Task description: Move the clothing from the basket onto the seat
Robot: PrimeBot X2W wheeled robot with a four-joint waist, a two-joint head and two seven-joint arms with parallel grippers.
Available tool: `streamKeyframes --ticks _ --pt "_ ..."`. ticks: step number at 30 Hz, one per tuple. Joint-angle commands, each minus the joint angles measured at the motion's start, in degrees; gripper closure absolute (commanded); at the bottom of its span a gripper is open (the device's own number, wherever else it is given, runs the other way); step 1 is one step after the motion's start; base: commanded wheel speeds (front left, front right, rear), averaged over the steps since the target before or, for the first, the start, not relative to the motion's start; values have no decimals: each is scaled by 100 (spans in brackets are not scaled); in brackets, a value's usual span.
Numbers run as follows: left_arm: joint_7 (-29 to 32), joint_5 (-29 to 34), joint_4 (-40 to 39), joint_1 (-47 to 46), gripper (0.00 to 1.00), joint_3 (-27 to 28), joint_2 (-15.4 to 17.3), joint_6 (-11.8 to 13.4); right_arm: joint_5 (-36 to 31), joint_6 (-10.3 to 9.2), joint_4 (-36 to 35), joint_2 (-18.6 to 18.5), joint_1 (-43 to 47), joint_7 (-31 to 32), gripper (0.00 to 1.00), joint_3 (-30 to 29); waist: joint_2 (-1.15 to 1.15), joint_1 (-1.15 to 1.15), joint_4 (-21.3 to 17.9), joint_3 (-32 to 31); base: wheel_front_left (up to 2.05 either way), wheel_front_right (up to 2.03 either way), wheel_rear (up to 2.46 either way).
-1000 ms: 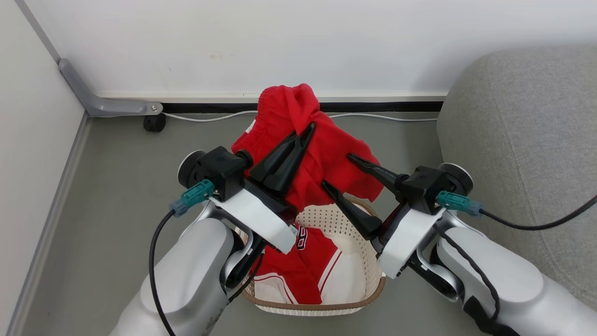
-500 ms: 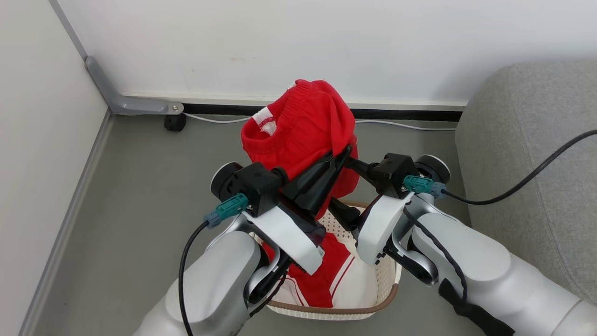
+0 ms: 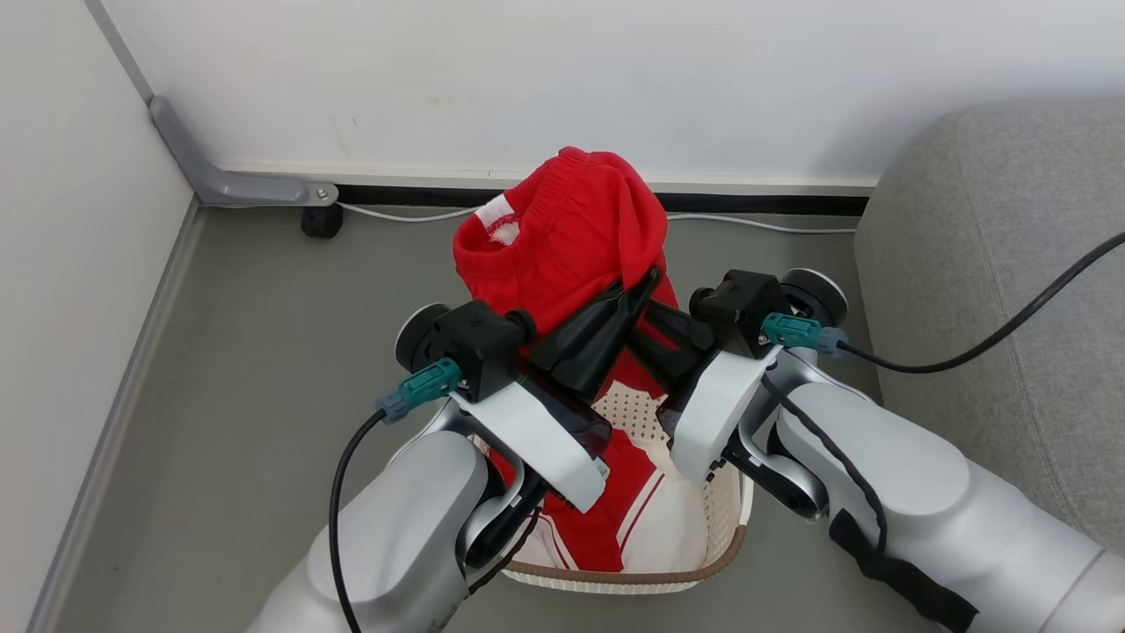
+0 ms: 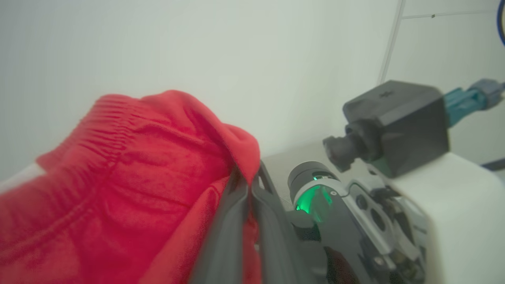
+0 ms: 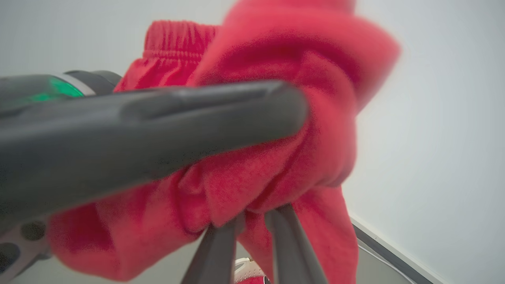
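Clamping red shorts (image 3: 562, 233) above basket (image 3: 615, 578): left gripper (image 3: 646, 281), seemingly right gripper (image 5: 254, 216).

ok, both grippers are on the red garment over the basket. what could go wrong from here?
1. The left gripper and right gripper pinch the red garment very near each other, fingers nearly crossing; swinging toward the seat could knock them together.
2. Each seems to hold just a small fold at its fingertips, so the bunched cloth may slip and land on the floor or back in the basket.
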Motion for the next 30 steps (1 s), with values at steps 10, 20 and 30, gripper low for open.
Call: streamKeyframes --ticks 10,20,30 --pt "-51 122 -57 -229 100 423 71 -6 -98 22 -266 -73 273 -36 100 -452 0 0 -142 94 0 0 0" --pt "-51 396 10 -94 0 662 41 -6 -245 22 -548 -149 539 -36 100 -995 0 0 -359 117 0 0 0" --pt "-51 445 81 35 0 776 66 -6 -429 22 -766 -243 953 -36 100 -1760 0 0 -759 94 0 0 0"
